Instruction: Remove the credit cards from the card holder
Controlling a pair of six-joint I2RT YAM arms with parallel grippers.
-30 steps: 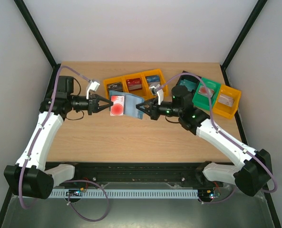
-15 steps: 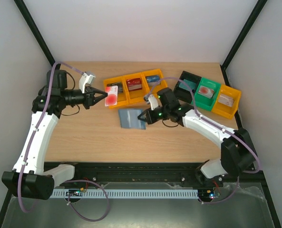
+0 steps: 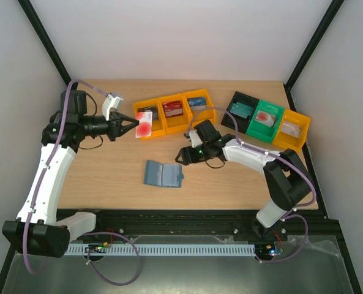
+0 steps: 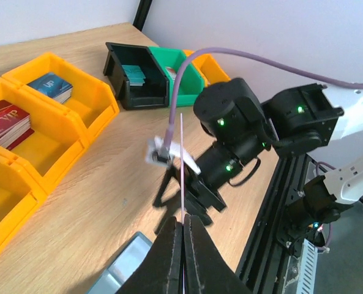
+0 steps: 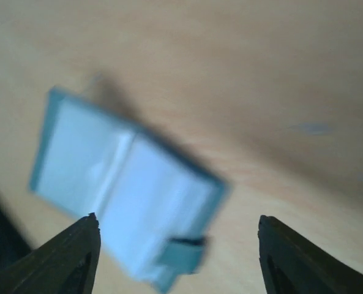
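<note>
The teal-blue card holder [image 3: 163, 174] lies open and flat on the table, pale sleeves up, and no gripper holds it. It lies in the lower left of the right wrist view as a blurred card holder [image 5: 126, 184] with its snap tab towards the camera. My right gripper [image 3: 183, 155] hovers just up and to the right of it, open with nothing between its fingers [image 5: 77, 257]. My left gripper [image 3: 134, 125] is shut on a red-and-white credit card [image 3: 144, 122], held over the left end of the yellow bin row. The left wrist view shows that card [image 4: 182, 165] edge-on, rising from the shut gripper [image 4: 183, 219].
A row of three yellow bins [image 3: 185, 124] at the back centre holds cards in its middle and right bins. Black [image 3: 236, 103], green [image 3: 273, 109] and yellow [image 3: 299, 120] bins with cards stand at the back right. The right arm [image 4: 230, 135] reaches across the middle.
The right gripper opened and the card holder dropped out of it onto the table, nearer the front. The left gripper pulled the red-and-white card away to the yellow bins, then stayed still.
</note>
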